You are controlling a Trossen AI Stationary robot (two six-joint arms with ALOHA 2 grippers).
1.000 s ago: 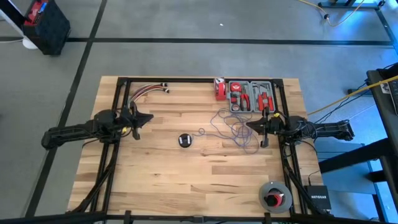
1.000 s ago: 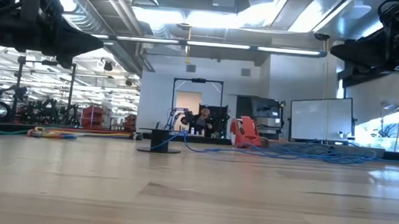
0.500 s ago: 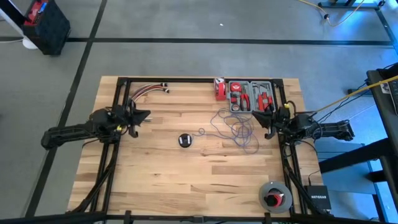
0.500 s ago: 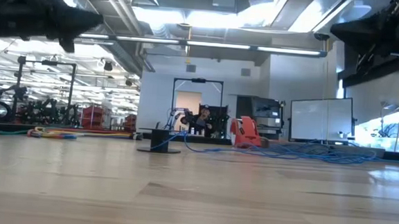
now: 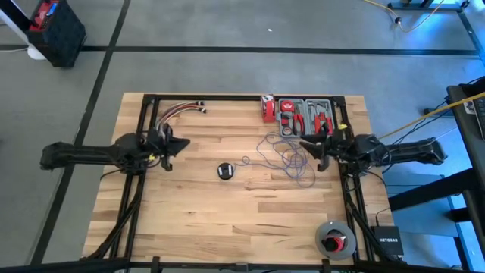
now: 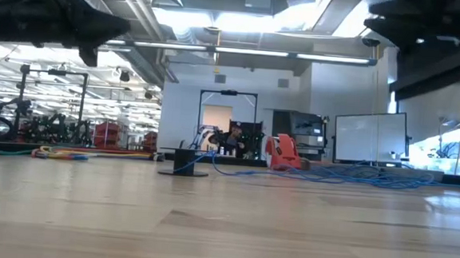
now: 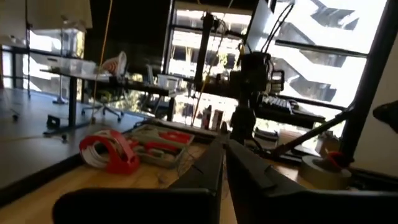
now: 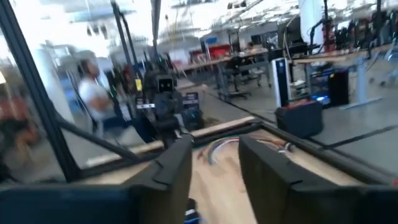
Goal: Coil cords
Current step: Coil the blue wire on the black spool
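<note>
- The grey tool case (image 5: 305, 117) at the table's far edge lies open, holding red-handled pliers and other tools; a red tape dispenser (image 5: 267, 108) sits just beside it.
- The cords (image 5: 286, 158) lie in a loose tangle on the wooden table (image 5: 227, 212), in front of the case.
- The right gripper (image 5: 312, 150) hovers at the tangle's edge, fingers parted.
- The left gripper (image 5: 171, 144) hangs well apart from the tangle, fingers pressed together.
- Only the high view shows the tape roll (image 5: 334, 240); the right wrist view shows a blurred person (image 8: 94, 99).
</note>
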